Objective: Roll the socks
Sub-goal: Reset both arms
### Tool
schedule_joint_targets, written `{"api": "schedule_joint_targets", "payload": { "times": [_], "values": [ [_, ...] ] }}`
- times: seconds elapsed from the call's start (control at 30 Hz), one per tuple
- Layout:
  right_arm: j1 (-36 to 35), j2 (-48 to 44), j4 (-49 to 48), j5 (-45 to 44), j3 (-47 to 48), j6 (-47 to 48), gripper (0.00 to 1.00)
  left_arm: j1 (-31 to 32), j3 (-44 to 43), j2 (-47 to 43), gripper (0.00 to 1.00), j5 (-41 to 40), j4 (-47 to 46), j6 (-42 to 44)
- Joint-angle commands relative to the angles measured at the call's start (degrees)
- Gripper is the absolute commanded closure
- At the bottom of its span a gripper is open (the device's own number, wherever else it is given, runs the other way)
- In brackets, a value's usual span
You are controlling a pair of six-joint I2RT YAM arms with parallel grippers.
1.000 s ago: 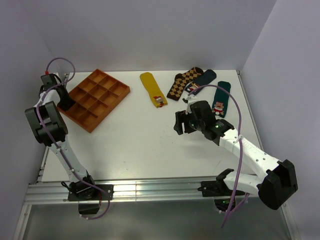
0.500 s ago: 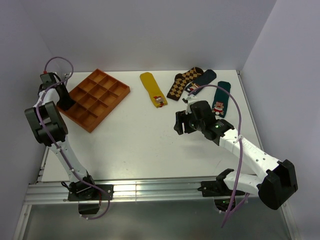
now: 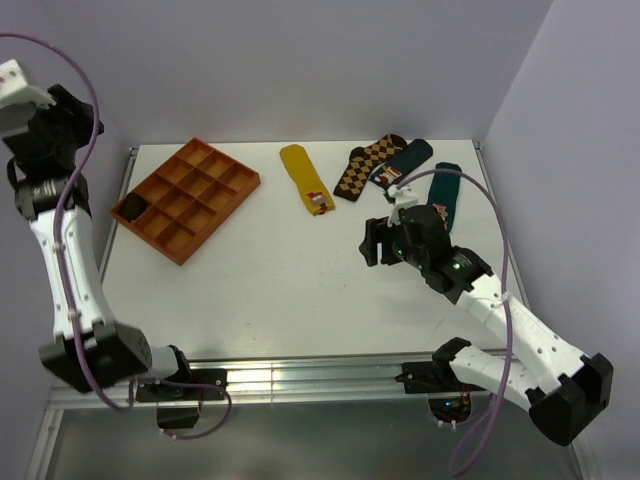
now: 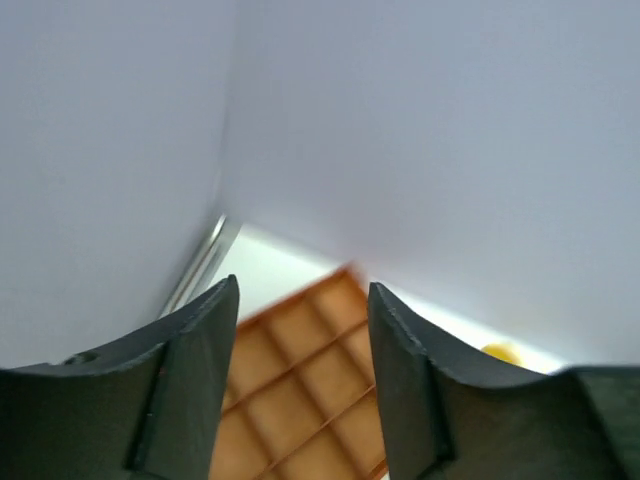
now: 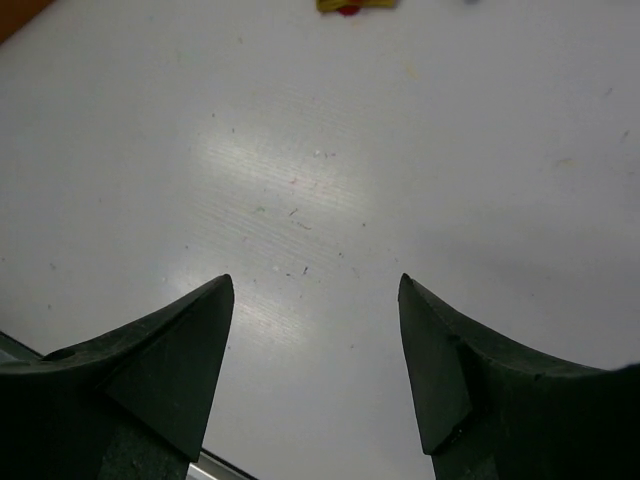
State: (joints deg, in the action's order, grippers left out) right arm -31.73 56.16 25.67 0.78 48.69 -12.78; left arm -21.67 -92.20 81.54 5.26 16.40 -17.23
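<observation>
Dark sock (image 3: 130,208) sat as a compact dark bundle inside the orange tray (image 3: 205,180), in the compartment at the tray's left corner, the one nearest the table's left edge. It was too small to make out the stripes or how tight the roll was. Nothing was touching it.

Left gripper (image 4: 302,290) was high above the tray near the left wall, with its jaws apart and nothing between them. Its wrist view showed bare tray cells, wall, some white table and a bit of the yellow sock. Right gripper (image 5: 315,285) hovered low over bare table right of centre, jaws wide apart and empty.

Progress, judged: this sock looked rolled and stowed, so its part seemed done.

Four more socks lay flat and unrolled along the table's far edge, toward the far-right corner:
- the yellow sock (image 3: 305,178)
- the diamond sock (image 3: 365,167)
- the navy sock (image 3: 408,158), just beside the diamond one
- the green sock (image 3: 447,195), partly hidden by the right arm

If those counted, most of the job was left, and the right arm was the one nearer to them.

The tray took up the far-left part of the white table (image 3: 270,290), set at an angle to its edges. The table was matte, with a soft glare patch and a few tiny specks. Plain pale lilac walls (image 3: 330,70) closed in the left, back and right sides. A metal rail (image 3: 300,385) ran along the near edge and carried both arm bases.
</observation>
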Motion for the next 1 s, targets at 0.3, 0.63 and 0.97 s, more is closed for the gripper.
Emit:
{"api": "schedule_joint_targets", "payload": {
  "times": [0.3,0.63,0.97],
  "values": [
    [0.26,-22.92,8.77,-24.23,6.68,-4.36,0.07,14.17,4.04,-27.54,0.19,-13.84,10.22,2.38],
    [0.26,-42.17,12.03,-41.46,5.28,-1.21,0.0,25.8,7.21,-47.51,0.07,-26.07,21.82,1.15],
    [0.17,-53.08,13.44,-48.5,4.22,3.99,0.0,32.73,17.05,-61.92,0.05,-41.28,28.94,-4.56]
  ]
}}
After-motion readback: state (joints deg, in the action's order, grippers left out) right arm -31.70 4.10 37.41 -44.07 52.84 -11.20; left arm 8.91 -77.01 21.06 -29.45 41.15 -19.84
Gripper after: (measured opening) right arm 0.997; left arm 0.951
